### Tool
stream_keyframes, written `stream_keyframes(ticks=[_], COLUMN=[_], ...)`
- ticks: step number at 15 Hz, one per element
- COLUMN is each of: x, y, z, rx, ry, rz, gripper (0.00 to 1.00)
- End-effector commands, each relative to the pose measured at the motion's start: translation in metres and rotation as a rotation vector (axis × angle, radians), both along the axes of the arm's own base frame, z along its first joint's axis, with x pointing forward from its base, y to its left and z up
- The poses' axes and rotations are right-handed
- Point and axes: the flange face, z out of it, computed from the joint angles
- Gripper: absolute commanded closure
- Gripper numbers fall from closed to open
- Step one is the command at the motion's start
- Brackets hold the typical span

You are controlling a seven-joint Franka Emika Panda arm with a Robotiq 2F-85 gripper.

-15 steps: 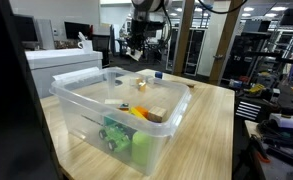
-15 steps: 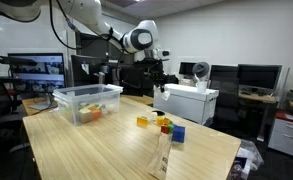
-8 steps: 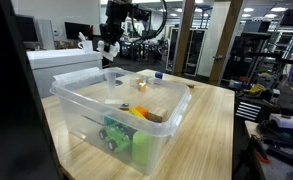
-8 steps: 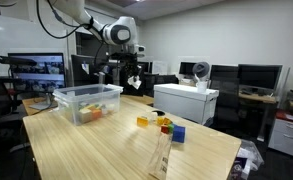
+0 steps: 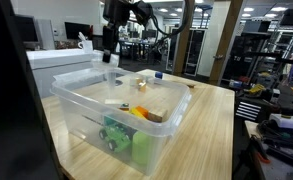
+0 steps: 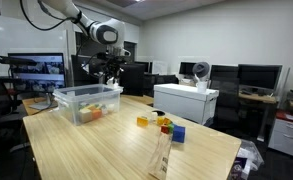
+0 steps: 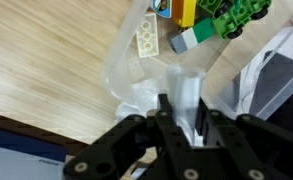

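Roughly by size: wooden table (image 5: 211,120), broad and flat. Clear plastic bin (image 5: 86,120) on it, thin stiff walls, open top; green toy (image 5: 114,135) plus yellow and white bricks inside. Loose coloured blocks (image 6: 164,124) on tabletop, well apart from bin. Gripper (image 7: 183,113) hung above bin's corner, jaws nearly closed, pinching small pale piece (image 7: 186,90). Judged light, hard, smooth, likely slippery; best pinched across flat sides, mid-height. Bin wall nearest obstacle below.
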Motion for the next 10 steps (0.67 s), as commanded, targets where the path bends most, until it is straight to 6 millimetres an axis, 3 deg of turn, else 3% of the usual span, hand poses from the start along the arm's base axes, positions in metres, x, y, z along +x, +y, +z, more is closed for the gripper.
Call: stream_keyframes(ticks=[1, 2, 3, 4, 7, 10], x=[-0.036, -0.040, -0.043, -0.045, -0.037, -0.023], y=[0.002, 0.000, -0.001, -0.002, -0.017, -0.049], z=[0.006, 0.005, 0.004, 0.003, 0.001, -0.003], rx=[0.020, 0.004, -0.003, -0.006, -0.020, -0.039], ry=[0.039, 0.043, 0.060, 0.069, 0.080, 0.065], rz=[0.122, 0.130, 0.139, 0.143, 0.089, 0.013], gripper=[0.94, 0.94, 0.49, 0.47, 0.25, 0.05])
